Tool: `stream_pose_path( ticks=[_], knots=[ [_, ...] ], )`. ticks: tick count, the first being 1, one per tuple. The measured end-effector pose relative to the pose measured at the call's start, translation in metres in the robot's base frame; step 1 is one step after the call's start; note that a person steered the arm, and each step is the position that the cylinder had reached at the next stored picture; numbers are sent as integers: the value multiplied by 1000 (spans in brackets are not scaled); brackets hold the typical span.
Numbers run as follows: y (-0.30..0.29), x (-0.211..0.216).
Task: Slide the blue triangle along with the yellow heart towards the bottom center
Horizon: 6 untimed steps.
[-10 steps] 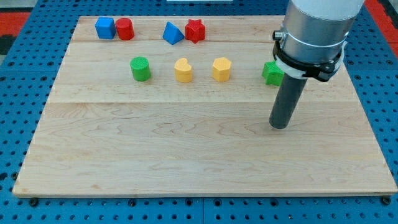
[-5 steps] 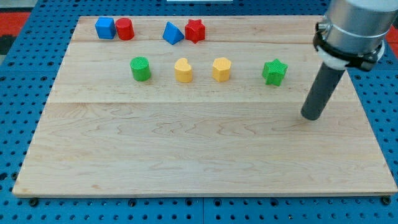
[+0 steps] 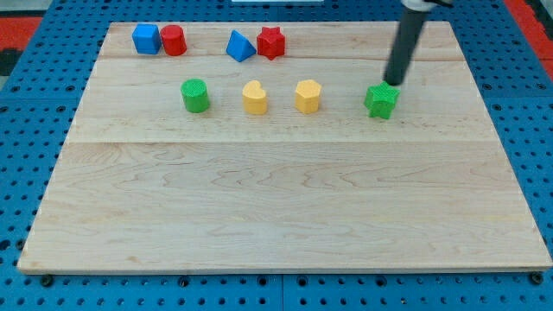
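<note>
You see the wooden board [image 3: 285,199] filling most of the view, set on a blue pegboard [image 3: 26,173]. The dark rod [image 3: 404,43] comes down from the view's top right, and my tip [image 3: 395,82] sits just above the green star [image 3: 381,100], at its upper right edge, possibly touching it. There are no jaws on this arm, so nothing is grasped.

Your blue triangle [image 3: 239,46] lies in the top row, just left of the red star [image 3: 271,41]. Your yellow heart [image 3: 254,98] sits below it in the middle row, between the green cylinder [image 3: 195,95] and the yellow hexagon [image 3: 308,96]. Both are well left of my tip. At the top left, the blue cube [image 3: 146,39] touches the red cylinder [image 3: 174,41].
</note>
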<state>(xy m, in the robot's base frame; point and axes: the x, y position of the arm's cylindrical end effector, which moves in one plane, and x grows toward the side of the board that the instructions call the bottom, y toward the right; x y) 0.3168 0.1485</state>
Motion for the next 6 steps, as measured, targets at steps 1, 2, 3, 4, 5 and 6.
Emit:
stream_pose_path(
  ticks=[1,2,3,4,5,6],
  knots=[
    [-60,-42],
    [-69,-97],
    [-135,-122],
    [-197,-125],
    [-208,-99],
    [-229,-88]
  ],
)
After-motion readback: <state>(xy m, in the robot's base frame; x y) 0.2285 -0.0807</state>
